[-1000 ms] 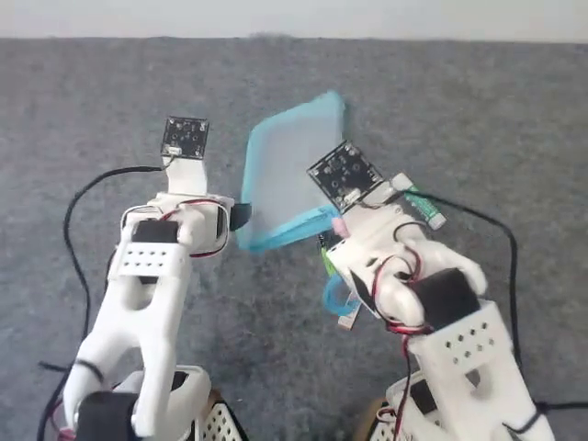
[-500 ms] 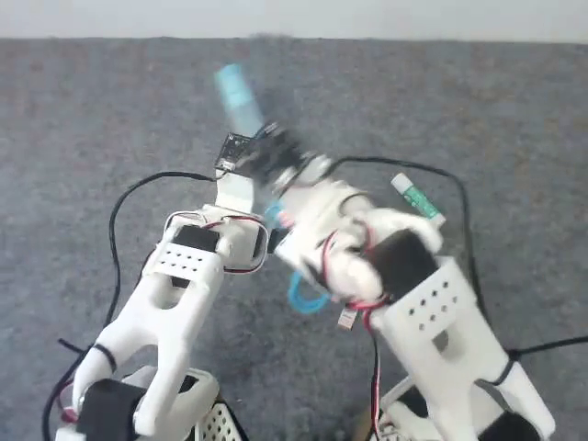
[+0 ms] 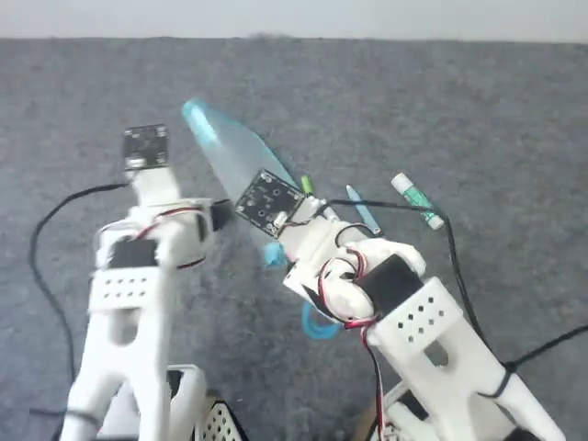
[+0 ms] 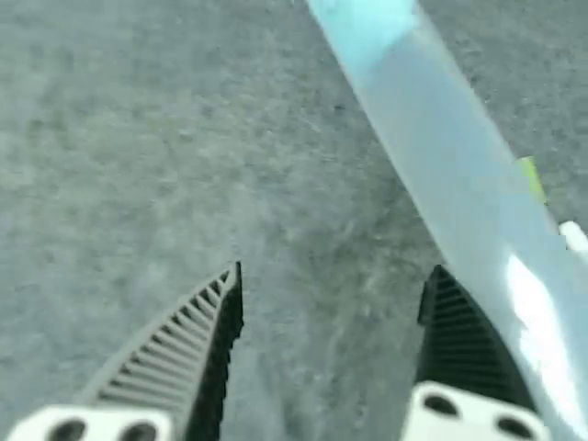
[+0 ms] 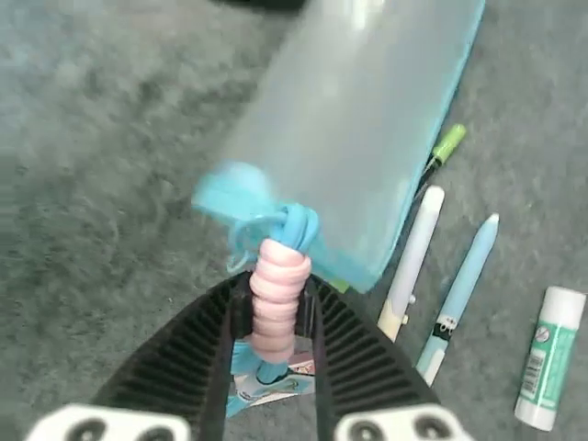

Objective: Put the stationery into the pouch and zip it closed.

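Observation:
The translucent blue pouch [image 3: 230, 152] is held slanted between the two arms. My right gripper [image 5: 274, 276] is shut on the pink zipper pull [image 5: 276, 308] at the pouch's [image 5: 358, 138] near end. Beside the pouch lie a green pen [image 5: 446, 147], a white pen [image 5: 413, 262], a light blue pen [image 5: 459, 285] and a glue stick [image 5: 547, 358]. My left gripper [image 4: 331, 276] stands open over bare carpet, and the pouch [image 4: 459, 184] runs just past one of its fingers [image 4: 455, 322]. Nothing is between them.
The pens and the glue stick rest on grey carpet [image 3: 478, 110]. The blue pen [image 3: 363, 209] and the glue stick [image 3: 418, 200] lie to the right of the pouch. Black cables trail from both arms. Open carpet stretches at the far left and far right.
The right arm swung left and dragged the pouch by its pull, turning it to a slant and uncovering the pens. The left arm shifted left, away from the pouch's edge.

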Available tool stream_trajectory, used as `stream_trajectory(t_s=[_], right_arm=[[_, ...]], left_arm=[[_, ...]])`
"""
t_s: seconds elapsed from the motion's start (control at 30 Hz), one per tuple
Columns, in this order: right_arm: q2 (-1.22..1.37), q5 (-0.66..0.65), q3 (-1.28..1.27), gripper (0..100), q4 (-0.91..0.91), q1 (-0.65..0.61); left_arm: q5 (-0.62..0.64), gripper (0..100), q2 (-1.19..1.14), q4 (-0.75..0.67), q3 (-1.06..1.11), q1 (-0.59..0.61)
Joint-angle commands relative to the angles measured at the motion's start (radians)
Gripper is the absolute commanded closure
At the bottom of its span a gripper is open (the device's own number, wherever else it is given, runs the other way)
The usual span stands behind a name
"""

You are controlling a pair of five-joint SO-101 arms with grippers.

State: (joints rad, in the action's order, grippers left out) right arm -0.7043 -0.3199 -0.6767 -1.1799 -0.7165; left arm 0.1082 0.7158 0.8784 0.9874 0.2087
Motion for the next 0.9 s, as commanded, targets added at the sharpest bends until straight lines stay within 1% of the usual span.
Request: stream_trajectory(t_s=[0.0,0.17,0.27,0.37,0.47,0.57,0.73,0.87], right_arm=[[-0.033,-0.012,-0.041,99.1,0.061,0.045],[-0.042,0.012,-0.048,99.1,0.056,0.088],[-0.035,0.025,-0.048,99.1,0.056,0.088],[-0.031,0.052,-0.023,99.2,0.064,0.088],[-0.005,0.081,0.089,99.2,0.008,0.088],[0.084,0.086,0.222,99.2,-0.067,0.088],[0.239,0.133,0.361,99.2,-0.094,0.084],[0.291,0.135,0.419,99.2,-0.094,0.084]], left_arm=[[-0.086,70,0.138,0.078,-0.015,0.06],[-0.158,70,0.172,0.084,-0.012,0.068],[-0.226,70,0.178,0.095,-0.007,0.052],[-0.288,70,0.18,0.144,-0.004,-0.023],[-0.296,70,0.186,0.173,-0.008,-0.118],[-0.296,70,0.253,0.19,-0.004,-0.167],[-0.293,70,0.433,0.273,-0.002,-0.19],[-0.293,70,0.514,0.281,0.035,-0.201]])
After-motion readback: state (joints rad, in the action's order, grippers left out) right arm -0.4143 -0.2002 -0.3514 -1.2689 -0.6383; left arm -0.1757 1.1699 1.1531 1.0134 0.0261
